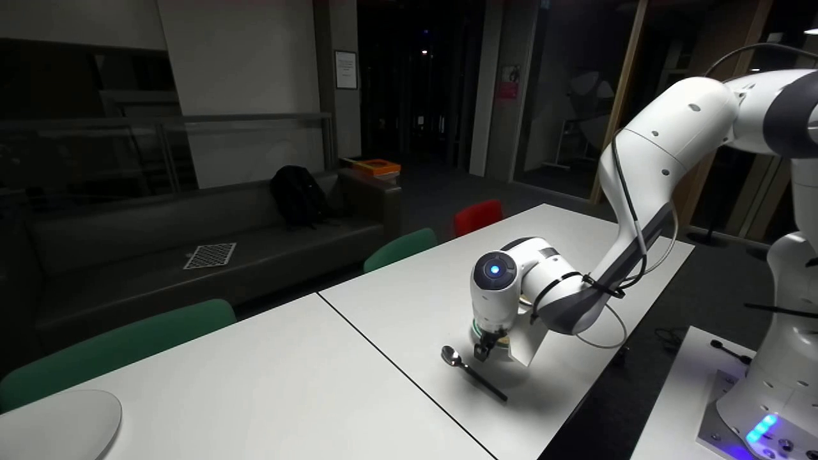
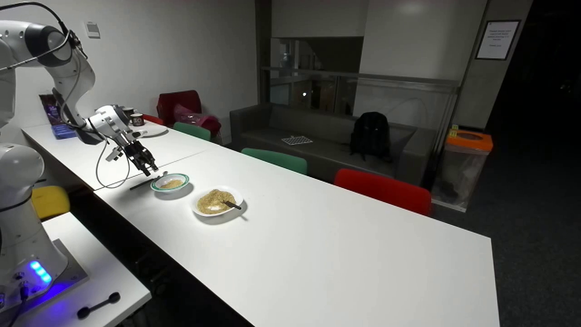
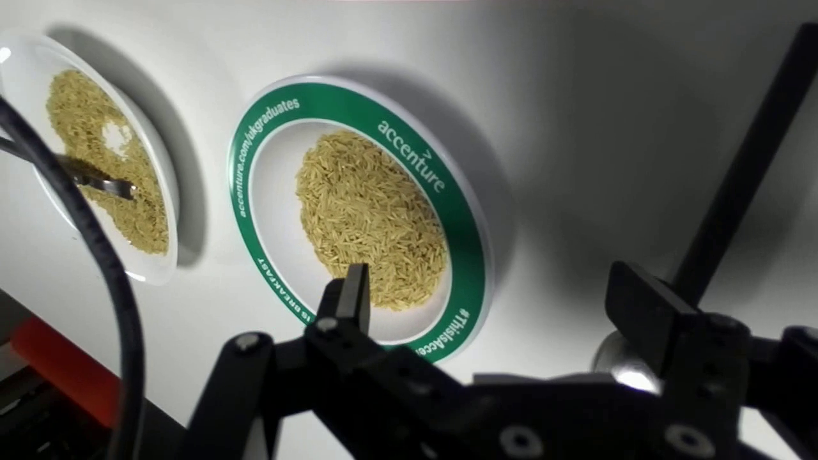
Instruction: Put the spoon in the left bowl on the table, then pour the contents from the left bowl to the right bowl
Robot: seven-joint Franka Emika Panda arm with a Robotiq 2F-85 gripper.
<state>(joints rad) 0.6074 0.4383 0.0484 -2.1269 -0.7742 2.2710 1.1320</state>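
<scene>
The spoon, with a black handle and a silver head, lies on the white table; an exterior view also shows the spoon in full. Beside it stands the left bowl, green-rimmed, with tan rice-like contents. The right bowl, white and wider, holds similar tan grains. My gripper is open and empty above the table. In the wrist view its left finger overlaps the left bowl and its right finger partly covers the spoon near the head. An exterior view shows the gripper pointing down, apart from both.
A dark-handled utensil rests in the right bowl, its handle over the rim. Behind the arm are a white plate and a dark mug. Green and red chairs line the table's far side.
</scene>
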